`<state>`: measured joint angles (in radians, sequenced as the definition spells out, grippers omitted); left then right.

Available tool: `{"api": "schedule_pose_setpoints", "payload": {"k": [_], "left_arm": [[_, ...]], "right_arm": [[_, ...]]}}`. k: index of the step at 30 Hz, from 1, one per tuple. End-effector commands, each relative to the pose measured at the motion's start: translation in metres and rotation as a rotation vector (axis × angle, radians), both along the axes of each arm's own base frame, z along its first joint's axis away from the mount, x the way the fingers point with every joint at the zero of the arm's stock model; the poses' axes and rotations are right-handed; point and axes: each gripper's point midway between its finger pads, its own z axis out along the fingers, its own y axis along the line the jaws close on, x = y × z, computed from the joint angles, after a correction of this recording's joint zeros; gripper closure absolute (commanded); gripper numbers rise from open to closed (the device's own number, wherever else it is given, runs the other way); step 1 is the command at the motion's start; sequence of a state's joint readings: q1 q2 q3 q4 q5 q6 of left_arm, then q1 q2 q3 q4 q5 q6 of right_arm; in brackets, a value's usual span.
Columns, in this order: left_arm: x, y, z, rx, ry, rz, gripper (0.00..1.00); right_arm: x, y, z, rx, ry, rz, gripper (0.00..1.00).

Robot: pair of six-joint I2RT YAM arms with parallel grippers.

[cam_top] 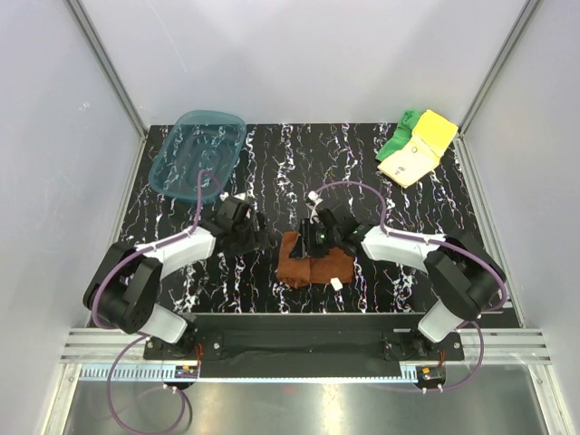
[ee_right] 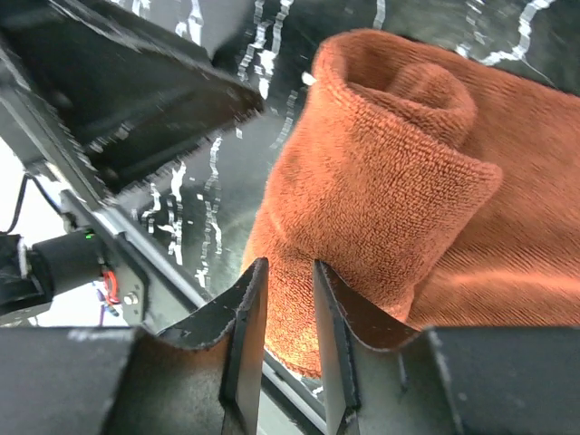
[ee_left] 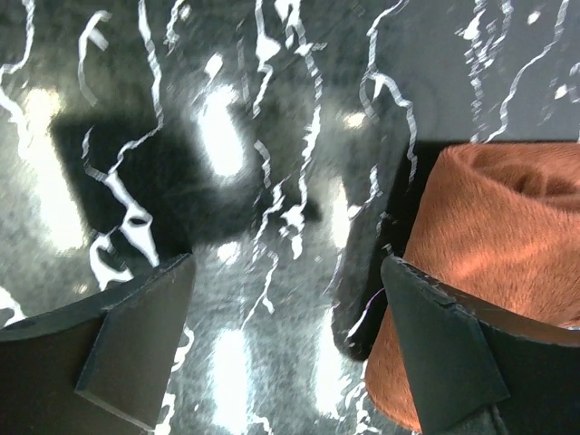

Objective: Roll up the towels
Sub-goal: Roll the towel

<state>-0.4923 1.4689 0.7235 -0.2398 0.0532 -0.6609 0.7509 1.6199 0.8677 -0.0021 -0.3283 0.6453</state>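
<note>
Top view of a black table (cam_top: 272, 154) with white marbling; both arm bases sit at its 6 o'clock edge.

The rust-brown towel (cam_top: 313, 265) lies near the 6 o'clock edge, about midway between the two arms. In the right wrist view, one end is curled into a loose roll and the rest spreads flat beside it.

Your right gripper (ee_right: 288, 267) is over the towel's 12 o'clock side. Its fingers are drawn almost together, leaving only a thin slit, and their tips sit right against the rolled end. (You cannot tell whether any cloth is caught in the slit.)

Your left gripper (ee_left: 288, 281) is just off the towel at 9 o'clock, low over the table. Its fingers are spread wide, with only bare marbled surface between them. The roll sits just outside the finger at 3 o'clock in that wrist view, and contact cannot be judged.

The other two towels are well away in the table's 1 o'clock corner. The bright green towel (cam_top: 397, 140) is bunched there, and the pale yellow towel (cam_top: 421, 149) lies touching it on the 3 o'clock side.

A translucent teal tray (cam_top: 177, 149) sits at 11 o'clock.
</note>
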Motion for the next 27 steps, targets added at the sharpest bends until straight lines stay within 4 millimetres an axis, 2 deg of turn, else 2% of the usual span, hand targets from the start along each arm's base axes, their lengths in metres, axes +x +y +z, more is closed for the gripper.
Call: {"api": "schedule_pose_setpoints", "payload": {"k": [1, 5, 12, 20, 24, 27], "left_arm": [[0.004, -0.010, -0.005, -0.038, 0.010, -0.011, 0.08], [0.003, -0.018, -0.010, -0.035, 0.023, -0.033, 0.09], [-0.008, -0.039, -0.016, -0.010, 0.035, -0.091, 0.09], [-0.026, -0.042, -0.033, 0.070, 0.099, -0.107, 0.10], [-0.032, -0.044, -0.032, 0.064, 0.109, -0.110, 0.10], [-0.034, -0.050, -0.023, 0.040, 0.100, -0.118, 0.10]], "right_arm": [[0.004, -0.017, 0.002, -0.049, -0.048, -0.034, 0.66], [-0.002, -0.027, -0.006, -0.069, -0.036, -0.052, 0.67], [-0.005, -0.040, -0.008, -0.087, -0.043, -0.085, 0.67], [0.004, -0.056, -0.009, -0.118, -0.048, -0.135, 0.68], [0.012, -0.067, -0.012, -0.124, -0.035, -0.173, 0.68], [0.014, -0.072, -0.015, -0.119, -0.024, -0.186, 0.69]]}}
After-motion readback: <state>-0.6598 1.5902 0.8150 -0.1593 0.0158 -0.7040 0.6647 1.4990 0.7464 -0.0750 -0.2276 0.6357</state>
